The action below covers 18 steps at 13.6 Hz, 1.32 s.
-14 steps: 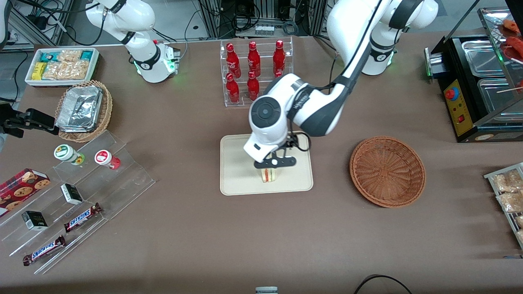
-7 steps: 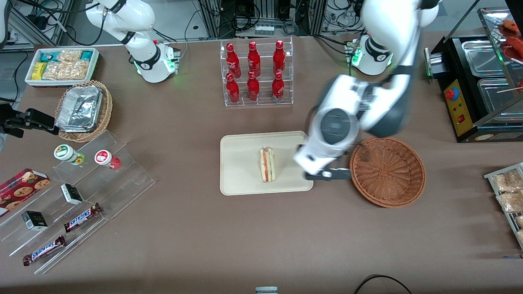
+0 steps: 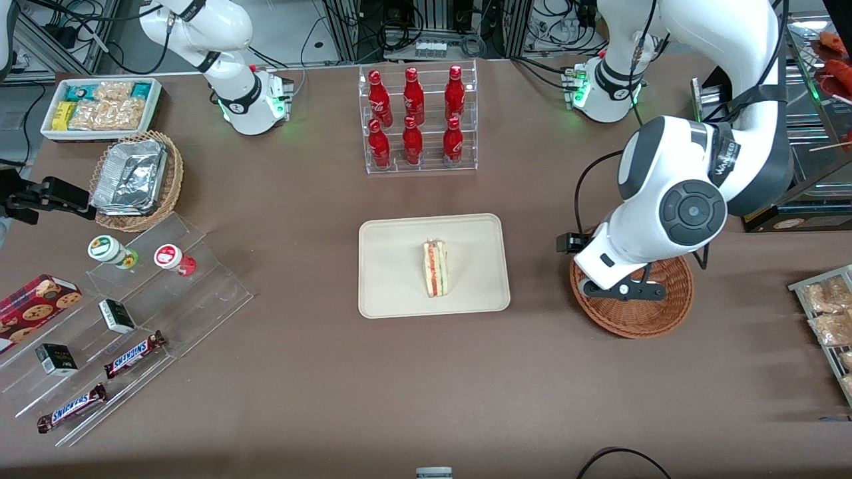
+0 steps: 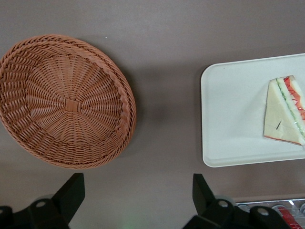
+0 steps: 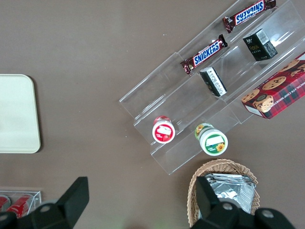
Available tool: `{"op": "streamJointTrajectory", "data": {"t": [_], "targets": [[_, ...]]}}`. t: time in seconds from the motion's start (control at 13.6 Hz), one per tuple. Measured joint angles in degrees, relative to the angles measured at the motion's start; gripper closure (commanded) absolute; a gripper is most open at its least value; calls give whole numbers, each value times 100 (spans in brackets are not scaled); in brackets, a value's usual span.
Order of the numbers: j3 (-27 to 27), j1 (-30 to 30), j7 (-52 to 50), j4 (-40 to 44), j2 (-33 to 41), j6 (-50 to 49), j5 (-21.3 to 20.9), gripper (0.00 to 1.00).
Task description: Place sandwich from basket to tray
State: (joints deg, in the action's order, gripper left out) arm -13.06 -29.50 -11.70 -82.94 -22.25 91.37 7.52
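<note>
On the tray [image 3: 399, 293], near its middle, the sandwich [image 3: 435, 268] lies on its side, free of any grip. Basket [image 3: 639, 319] holds nothing, well apart toward the working arm's end. Gripper [image 3: 626, 291] hangs above the basket, fingers [image 4: 70, 191] spread wide, carrying nothing. Placement looks complete; next move is likely just retreat. Front view: arm covers much of the basket. Wrist view crops the sandwich's edge.

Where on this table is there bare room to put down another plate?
Bare table lies between the tray and the basket, and in the wide strip nearer the camera than both. The gripper hangs open over the basket. The sandwich lies in the tray's middle. The shelf with candy bars is only partly filled.
</note>
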Motion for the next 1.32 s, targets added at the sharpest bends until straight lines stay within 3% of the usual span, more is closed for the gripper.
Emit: {"op": "streamJointTrajectory", "data": {"t": [0.22,0.37,0.88,1.1,1.32], "targets": [[-71,81,0,-86,178,-18,-51,0],[32,456,73,-264,479,-81,-56,0],[1963,2471,259,-590,1050,-523,-628,0],[2195,3143,816,-632,1364,-913,-632,0],[2192,3341,934,-680,1806,-1348,-632,0]]}}
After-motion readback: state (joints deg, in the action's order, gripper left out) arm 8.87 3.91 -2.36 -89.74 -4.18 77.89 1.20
